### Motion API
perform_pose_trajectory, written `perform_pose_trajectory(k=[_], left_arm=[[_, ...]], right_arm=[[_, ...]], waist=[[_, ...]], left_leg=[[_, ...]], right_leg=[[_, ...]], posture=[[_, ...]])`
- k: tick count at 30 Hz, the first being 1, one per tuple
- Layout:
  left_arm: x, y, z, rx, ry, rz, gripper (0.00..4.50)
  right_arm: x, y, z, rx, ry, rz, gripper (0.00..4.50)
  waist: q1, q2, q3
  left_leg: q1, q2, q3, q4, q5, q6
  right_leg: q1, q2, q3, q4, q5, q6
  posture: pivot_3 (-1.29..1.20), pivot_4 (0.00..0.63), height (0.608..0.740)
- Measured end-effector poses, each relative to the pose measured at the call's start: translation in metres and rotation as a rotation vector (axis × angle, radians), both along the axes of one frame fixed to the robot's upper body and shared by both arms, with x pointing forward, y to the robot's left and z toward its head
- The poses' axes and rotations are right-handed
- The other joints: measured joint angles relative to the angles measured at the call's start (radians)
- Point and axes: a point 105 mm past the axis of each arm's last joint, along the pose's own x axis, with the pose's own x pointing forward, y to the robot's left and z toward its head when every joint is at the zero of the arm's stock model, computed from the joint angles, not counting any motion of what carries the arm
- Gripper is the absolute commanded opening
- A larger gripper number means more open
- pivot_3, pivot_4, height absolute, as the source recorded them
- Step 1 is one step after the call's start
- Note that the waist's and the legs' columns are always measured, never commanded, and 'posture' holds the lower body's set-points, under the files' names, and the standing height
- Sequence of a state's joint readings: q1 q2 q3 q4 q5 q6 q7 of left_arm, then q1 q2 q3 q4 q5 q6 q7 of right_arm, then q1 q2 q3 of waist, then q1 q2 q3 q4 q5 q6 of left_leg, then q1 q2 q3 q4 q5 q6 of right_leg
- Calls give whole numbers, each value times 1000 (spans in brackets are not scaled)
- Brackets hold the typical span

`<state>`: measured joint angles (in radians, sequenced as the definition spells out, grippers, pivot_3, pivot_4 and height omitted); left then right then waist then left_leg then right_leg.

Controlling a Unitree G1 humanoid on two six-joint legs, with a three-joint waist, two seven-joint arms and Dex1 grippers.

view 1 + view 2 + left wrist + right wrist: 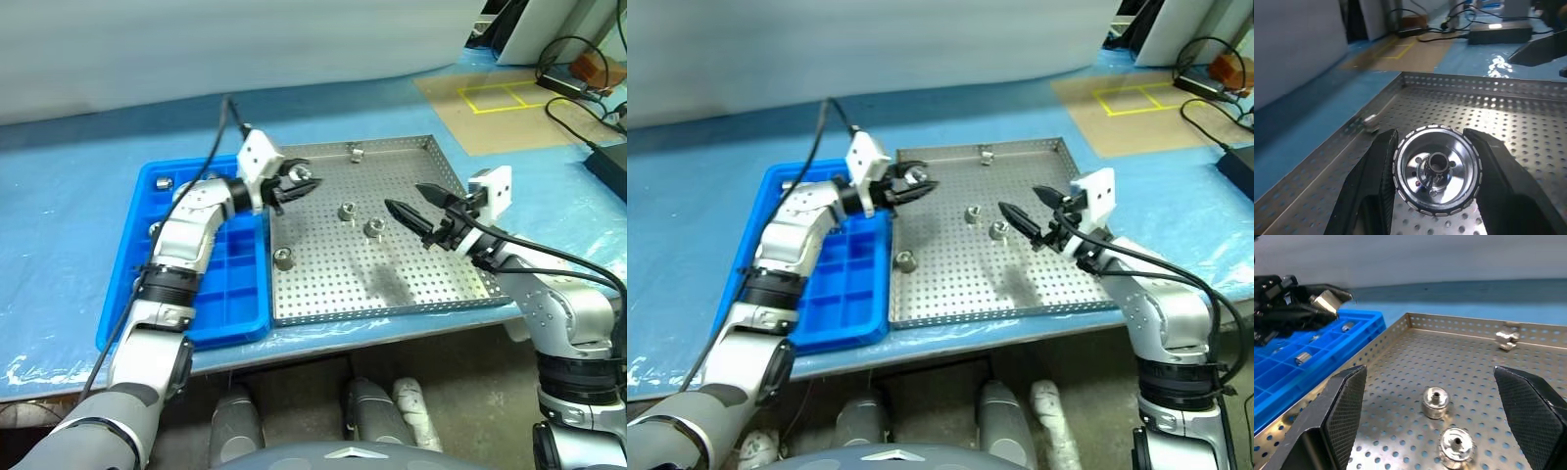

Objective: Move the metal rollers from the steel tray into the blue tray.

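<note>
My left gripper (297, 182) is shut on a metal roller (1436, 169), held in the air over the far left corner of the steel tray (411, 294), beside the blue tray (235, 294). Two more rollers (346, 211) (373, 227) stand mid-tray, one (283, 258) sits near the tray's left rim, and another (356, 151) lies by the far rim. The blue tray holds a few rollers, such as one (164, 182) in a far compartment. My right gripper (405, 197) hovers open above the steel tray's right half, pointing at the two middle rollers (1435, 401) (1455, 444).
Both trays sit side by side on a blue-covered table (78, 196), near its front edge. Cables and a black box (607, 162) lie at the far right, beside a brown mat (490, 108) marked with yellow tape.
</note>
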<state>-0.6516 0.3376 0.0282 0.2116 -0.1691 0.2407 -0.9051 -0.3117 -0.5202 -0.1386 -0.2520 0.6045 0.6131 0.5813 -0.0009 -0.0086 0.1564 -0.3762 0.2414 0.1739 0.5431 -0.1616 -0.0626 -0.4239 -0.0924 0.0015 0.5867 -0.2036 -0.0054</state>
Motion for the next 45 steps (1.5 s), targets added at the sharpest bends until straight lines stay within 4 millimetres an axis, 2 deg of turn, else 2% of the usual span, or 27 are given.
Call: perform_pose_trajectory(k=[3,7,10,13,20,25,35,39,43,45], left_arm=[[-9,32,-23,-2,94,98,2103],[-16,74,-20,10,92,239,2103],[-19,107,-22,29,91,364,2103],[-20,118,-32,30,127,423,2103],[-20,117,-44,61,161,438,2103],[-27,109,-69,103,240,409,2103],[-30,114,-73,107,242,448,2103],[-31,117,-72,122,237,438,3045],[-31,114,-68,110,250,404,3045],[-28,109,-60,89,234,380,3045]], right_arm=[[9,20,-1,3,2,83,4340],[19,45,7,4,-25,197,4340],[23,56,1,10,-9,249,4340],[27,67,-3,12,7,294,4340],[30,72,-5,-16,0,327,4340],[30,70,-7,-34,-1,323,4340],[31,69,-11,-54,-6,309,4340],[31,67,-13,-57,0,302,4340],[31,65,-14,-57,2,293,4340],[31,64,-14,-56,1,287,4340]], waist=[[14,-1,1],[43,-2,1],[68,-2,1],[97,-2,1],[113,-2,1],[107,-2,1],[102,-2,1],[101,-2,1],[101,-2,1],[103,-2,1]], left_leg=[[-3,1,0,0,1,-1],[-4,1,-1,0,3,-4],[-4,1,-1,0,3,-5],[-6,1,-2,1,3,-5],[-6,1,-3,2,4,-7],[-6,1,-4,1,5,-8],[-3,2,-4,1,6,-10],[-3,2,-4,2,6,-10],[-3,2,-4,2,6,-10],[-3,1,-4,3,7,-10]], right_leg=[[-3,0,0,1,0,0],[-4,0,-2,2,0,0],[-4,0,-2,2,0,0],[-4,0,-3,2,0,0],[-4,0,-4,4,0,0],[-5,0,-4,5,0,0],[-5,0,-3,9,0,0],[-5,0,-3,11,0,0],[-6,0,-3,12,0,0],[-6,0,-3,13,0,0]], posture=[[-28,150,740],[55,150,740],[113,150,740],[129,150,740],[136,150,740],[128,150,740],[111,150,740],[96,150,740],[86,150,740],[74,150,740]])
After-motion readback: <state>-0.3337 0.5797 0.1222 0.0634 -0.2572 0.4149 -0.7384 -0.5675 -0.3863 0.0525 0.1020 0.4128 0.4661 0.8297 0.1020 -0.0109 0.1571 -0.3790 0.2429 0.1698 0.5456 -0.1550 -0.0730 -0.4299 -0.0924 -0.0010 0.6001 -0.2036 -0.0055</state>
